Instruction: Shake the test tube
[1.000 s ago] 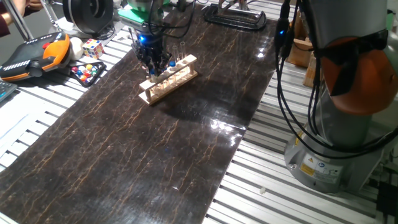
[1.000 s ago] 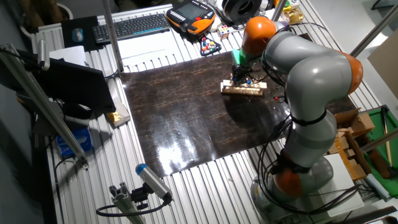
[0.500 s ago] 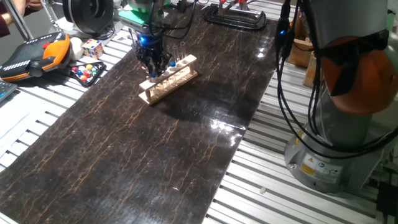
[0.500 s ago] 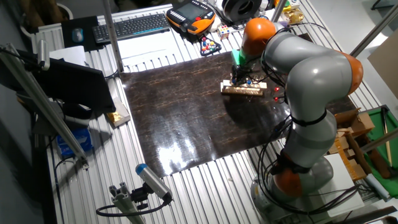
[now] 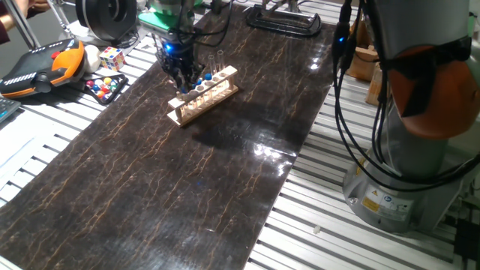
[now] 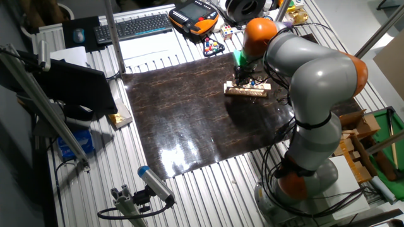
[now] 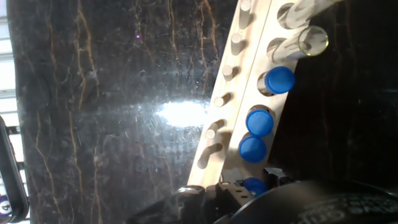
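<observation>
The test tube point(image 7: 254, 185), blue-capped, stands in the wooden rack point(image 5: 203, 94) at its end hole, directly beneath the gripper point(image 5: 182, 76); lifting and shaking appear yet to be done. Whether the claw grips cannot be told. The hand view resolves three further blue caps and uncapped tubes point(image 7: 298, 43).

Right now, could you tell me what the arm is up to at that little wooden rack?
The KUKA arm has its pincer lowered onto one end of the wooden rack on the dark mat. In the hand view, the blue-capped test tube at that end sits right at the fingers, three more capped tubes standing beside it. Whether the fingers have closed on it cannot be told.
</observation>
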Controlling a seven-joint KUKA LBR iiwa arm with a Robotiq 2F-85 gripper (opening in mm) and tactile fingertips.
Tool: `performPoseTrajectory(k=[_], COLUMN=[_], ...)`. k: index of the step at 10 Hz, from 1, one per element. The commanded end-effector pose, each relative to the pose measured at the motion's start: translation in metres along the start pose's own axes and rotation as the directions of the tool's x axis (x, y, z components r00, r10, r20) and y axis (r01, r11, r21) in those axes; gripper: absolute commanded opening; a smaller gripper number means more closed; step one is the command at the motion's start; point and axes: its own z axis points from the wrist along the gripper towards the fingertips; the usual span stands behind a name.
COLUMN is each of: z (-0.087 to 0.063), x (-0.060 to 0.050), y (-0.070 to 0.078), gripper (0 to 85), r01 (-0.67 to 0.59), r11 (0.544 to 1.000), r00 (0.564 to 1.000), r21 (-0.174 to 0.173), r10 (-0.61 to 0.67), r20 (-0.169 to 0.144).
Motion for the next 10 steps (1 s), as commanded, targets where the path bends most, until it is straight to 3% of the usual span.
performPoseTrajectory(k=[1, 4, 10], z=[-0.006, -0.022, -0.028], x=[0.002, 0.008, 0.013], y=[0.0, 0.003, 0.002], gripper=[30.3, 29.0, 27.0], r01=[0.006, 0.048, 0.078], r11=[1.0, 0.999, 0.997], r00=[1.0, 0.999, 0.997], r21=[0.003, 0.014, 0.014], r10=[-0.006, -0.048, -0.078], r20=[0.003, 0.014, 0.024])
